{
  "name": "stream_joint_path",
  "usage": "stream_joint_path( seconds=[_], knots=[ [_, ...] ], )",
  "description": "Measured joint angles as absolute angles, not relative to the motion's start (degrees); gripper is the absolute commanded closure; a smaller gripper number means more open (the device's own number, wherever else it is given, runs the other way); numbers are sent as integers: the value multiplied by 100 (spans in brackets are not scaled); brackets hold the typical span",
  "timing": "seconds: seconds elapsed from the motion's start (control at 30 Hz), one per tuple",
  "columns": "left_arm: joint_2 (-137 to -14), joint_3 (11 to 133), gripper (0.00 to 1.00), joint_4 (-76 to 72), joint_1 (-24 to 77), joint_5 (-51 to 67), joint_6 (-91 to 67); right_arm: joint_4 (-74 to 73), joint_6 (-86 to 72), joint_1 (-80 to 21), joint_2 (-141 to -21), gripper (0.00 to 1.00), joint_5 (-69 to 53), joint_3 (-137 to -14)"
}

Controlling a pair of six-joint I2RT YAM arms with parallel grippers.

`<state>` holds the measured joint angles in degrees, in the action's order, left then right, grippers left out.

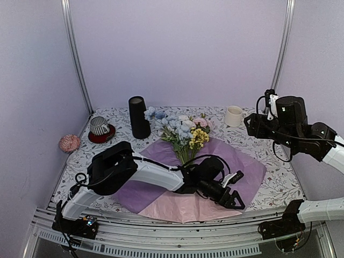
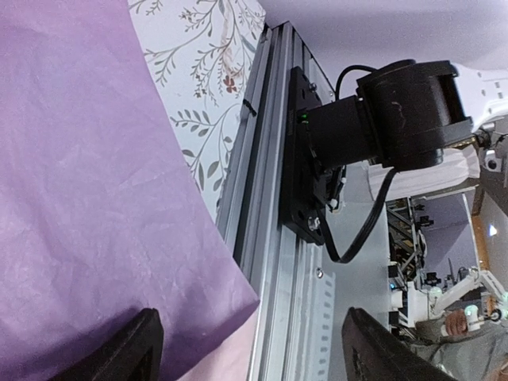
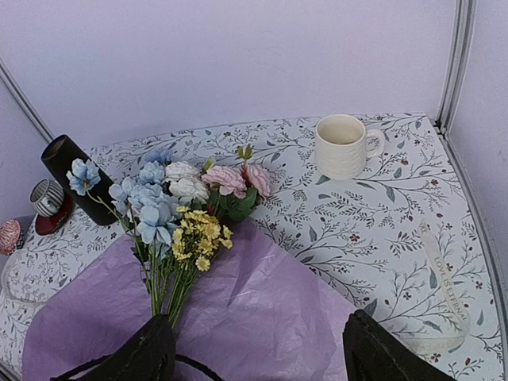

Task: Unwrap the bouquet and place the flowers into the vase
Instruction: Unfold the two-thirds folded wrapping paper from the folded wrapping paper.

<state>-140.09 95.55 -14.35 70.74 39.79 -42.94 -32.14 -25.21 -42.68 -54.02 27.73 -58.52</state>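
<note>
Top external view: a bunch of green-stemmed artificial flowers (image 1: 180, 131) in pale blue, pink, white and yellow is seen lying flat at the middle of the floral-patterned tabletop (image 1: 279, 183). The stems rest on an opened pink-lilac tissue paper sheet (image 1: 161, 199) and point toward the near edge. The blooms reach past the sheet toward the far edge. A tall matte black tapered vase (image 1: 138, 117) stands upright near the far-left corner, just beside the blue blooms; whether they touch cannot be told. No flower is in the vase.

A cream ribbed ceramic mug (image 1: 234, 115) stands upright near the far-right corner. A black-and-white striped cup (image 1: 99, 126) sits on a round red saucer (image 1: 102, 137) at the left edge. In the right wrist view, a cream ribbon (image 3: 444, 290) is seen lying loose on the tabletop toward the right edge, apart from the sheet.

The left gripper (image 1: 236, 192) is held low over the sheet's near-right part, close to the aluminium rail (image 2: 270, 238) at the near edge. Its 2 fingers are spread wide with nothing between them. The right gripper (image 3: 258, 357) is raised above the right edge, well apart from the flowers, jaws likewise parted and empty.
</note>
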Motion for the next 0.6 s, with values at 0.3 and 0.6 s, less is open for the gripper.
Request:
stream_joint_path(
  seconds=[0.3, 0.6],
  knots=[
    [-13128, 9139, 18, -646, 7072, 3127, -3754, -3100, -2526, -4082, -5494, 25, 2469, -5627],
    [-10527, 8121, 7, -121, 6965, 1715, -3083, -2727, -2569, -3931, -5723, 25, 1852, -5253]
  ],
)
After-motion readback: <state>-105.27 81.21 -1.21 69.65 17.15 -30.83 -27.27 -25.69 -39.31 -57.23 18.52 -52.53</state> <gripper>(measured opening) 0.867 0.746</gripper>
